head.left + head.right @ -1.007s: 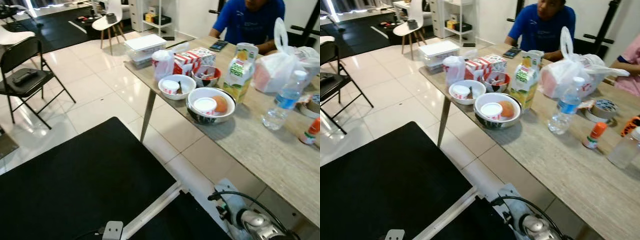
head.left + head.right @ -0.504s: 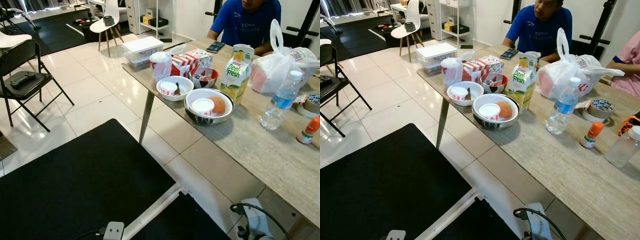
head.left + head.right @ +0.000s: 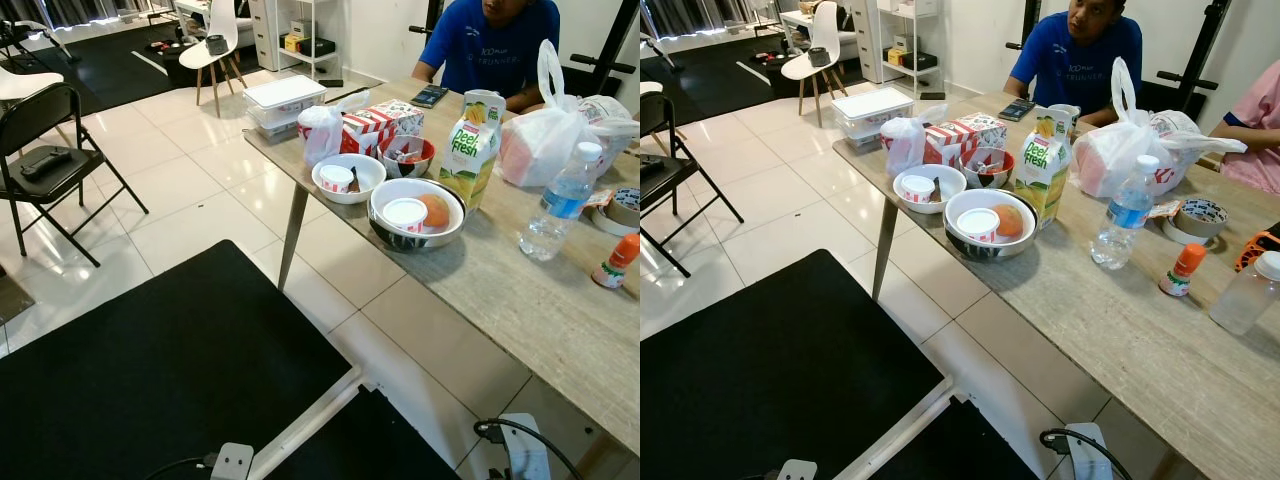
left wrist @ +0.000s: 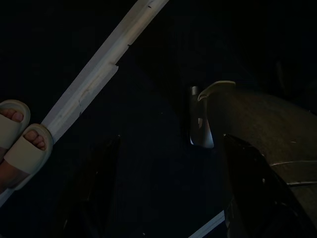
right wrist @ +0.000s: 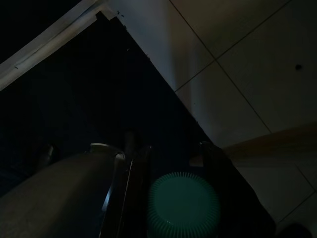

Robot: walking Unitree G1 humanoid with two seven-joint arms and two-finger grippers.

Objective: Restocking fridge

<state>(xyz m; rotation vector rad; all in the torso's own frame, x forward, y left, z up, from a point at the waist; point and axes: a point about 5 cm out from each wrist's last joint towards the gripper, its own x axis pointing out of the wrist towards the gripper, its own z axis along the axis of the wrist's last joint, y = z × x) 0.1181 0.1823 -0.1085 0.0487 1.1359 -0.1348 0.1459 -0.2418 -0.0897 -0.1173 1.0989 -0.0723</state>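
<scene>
Logged right gripper (image 5: 168, 148) hanging low above the seam of pale floor tiles (image 5: 257, 59) and black mat (image 3: 150, 370), fingers (image 5: 132, 148) closed against either side of a green ribbed-top container (image 5: 183, 206); read as a carry grip, keeping the item tucked by the body while walking. Cannot tell what the container holds. Logged left gripper (image 4: 172, 139) idle over the mat in deep shade, fingers (image 4: 99, 183) apart, nothing between them; a person's sandalled foot (image 4: 20, 144) near a pale strip at the mat's edge. Ahead and to the right, noted a wood-grain table (image 3: 520, 320) carrying further likely stock: juice carton (image 3: 471, 140) upright just beside a large bowl (image 3: 418, 212), smaller white bowl (image 3: 350, 176), water bottle (image 3: 562, 205) upright, tied plastic bag (image 3: 555, 135), clear lidded boxes (image 3: 285, 98) at the far corner. Probably grouped near the edge for easy reach. Seated behind the table, a person in a blue shirt (image 3: 495, 45). Room: glossy tile, black folding chair (image 3: 45, 160) to the left, white chair (image 3: 215, 40) beyond. Judged early in the task, one item in hand.
</scene>
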